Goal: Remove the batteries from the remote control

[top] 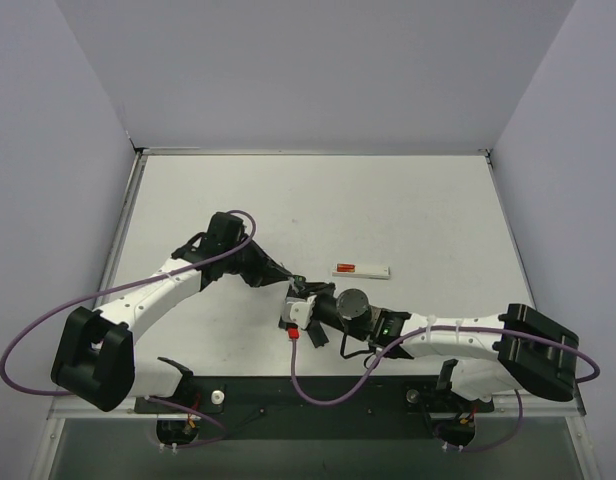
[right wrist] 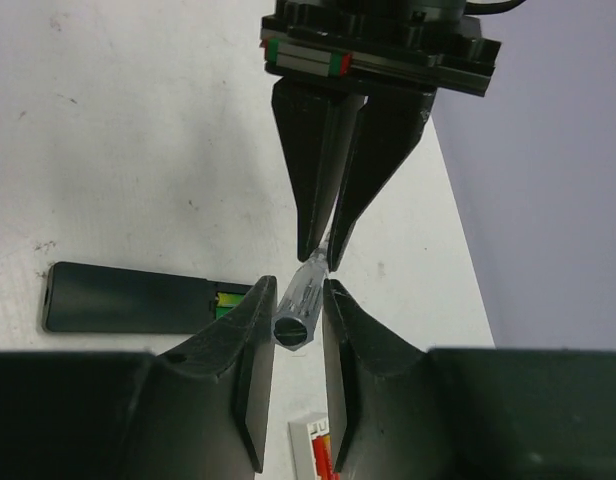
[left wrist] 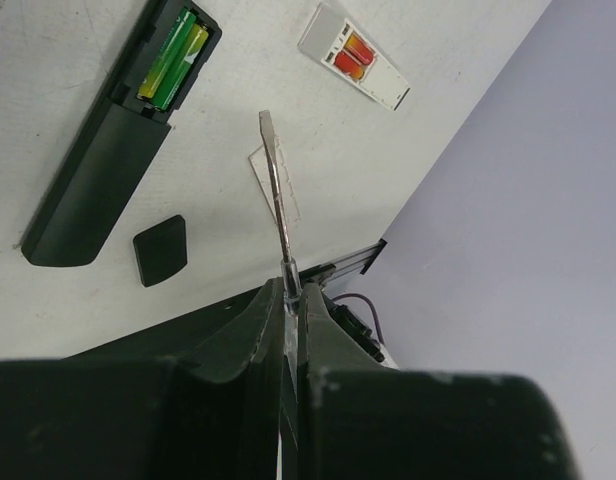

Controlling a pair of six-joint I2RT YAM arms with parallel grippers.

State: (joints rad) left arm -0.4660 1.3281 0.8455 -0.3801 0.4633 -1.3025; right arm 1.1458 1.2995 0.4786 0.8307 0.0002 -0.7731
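Jaws of the left gripper (left wrist: 288,285) pinch the neck of the pry tool's handle, tip just right of the remote control (left wrist: 98,170), whose batteries (left wrist: 173,62) lie lengthwise in its open end, while jaws of the right gripper (right wrist: 298,292) close on the tool's handle beside that end.

The left gripper (left wrist: 290,287) is closed, fingers pinching the neck of a thin tool's handle. The right gripper (right wrist: 298,292) faces it tip to tip, closing on the same tool's handle. Both arms reach inward and forward, wrists close together.
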